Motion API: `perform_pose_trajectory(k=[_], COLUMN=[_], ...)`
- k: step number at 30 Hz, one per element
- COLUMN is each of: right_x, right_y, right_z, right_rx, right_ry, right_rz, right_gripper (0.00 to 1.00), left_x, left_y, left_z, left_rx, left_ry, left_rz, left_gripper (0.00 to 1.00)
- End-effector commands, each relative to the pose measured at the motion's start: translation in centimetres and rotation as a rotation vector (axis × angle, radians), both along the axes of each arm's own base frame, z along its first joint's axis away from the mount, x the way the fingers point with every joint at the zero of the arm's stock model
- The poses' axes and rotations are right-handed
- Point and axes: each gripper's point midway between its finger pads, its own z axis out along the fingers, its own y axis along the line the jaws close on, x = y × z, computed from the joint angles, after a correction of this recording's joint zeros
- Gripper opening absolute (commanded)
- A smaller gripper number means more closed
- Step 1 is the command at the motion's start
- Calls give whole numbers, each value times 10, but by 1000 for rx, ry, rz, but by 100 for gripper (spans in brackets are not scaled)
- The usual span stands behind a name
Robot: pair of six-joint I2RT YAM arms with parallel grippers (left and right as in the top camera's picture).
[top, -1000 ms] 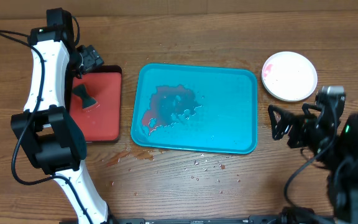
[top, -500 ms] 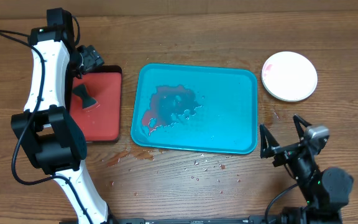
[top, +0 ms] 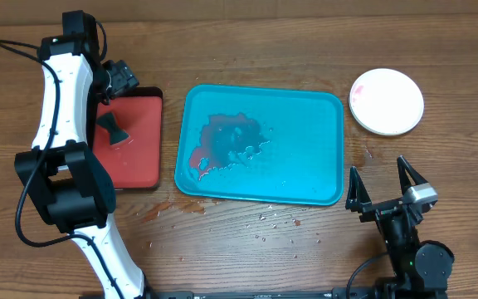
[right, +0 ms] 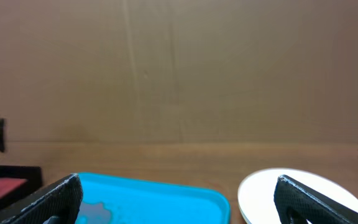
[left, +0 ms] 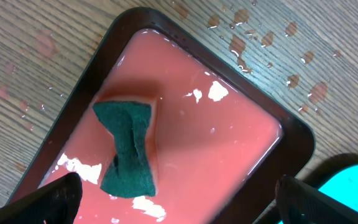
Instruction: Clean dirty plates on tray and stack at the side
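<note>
Pincer R [top: 377,166] released, further back from white plate [top: 387,101] vs before; pincer L [left: 179,186] released too.

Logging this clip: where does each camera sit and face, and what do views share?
Overhead: above the table, looking straight down; left arm, right arm show.
Left wrist: over the red tray, facing down at the sponge; left gripper spans bottom corners.
Right wrist: low, facing level toward the back wall; right gripper spans bottom corners.
Shared: teal tray and plate, overhead and right wrist.
</note>
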Motion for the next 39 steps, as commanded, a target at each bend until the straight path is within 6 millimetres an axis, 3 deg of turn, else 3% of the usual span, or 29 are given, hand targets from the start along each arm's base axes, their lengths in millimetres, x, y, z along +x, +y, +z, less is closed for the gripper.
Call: perform_pose_trajectory(k=[1,4,8,39], right_x=[3,5,6,6], right_y=[-14,-25,-31,-28], right_z=[-3,-12,-42,-42], right_rx=[20,24,4,8], right_ry=[4,40,161,160], right_rz=[-83,-148,-187,-168], right_gripper=[100,100,100,100], left_x=[4,4,4,4], left_y=[-3,-3,-3,-3], left_z=[19,19,19,19], left_rx=[6,5,6,6], left_ry=[-47,-47,-47,-47], left_rz=[-14,-14,-14,-13], left_gripper=[100,100,100,100])
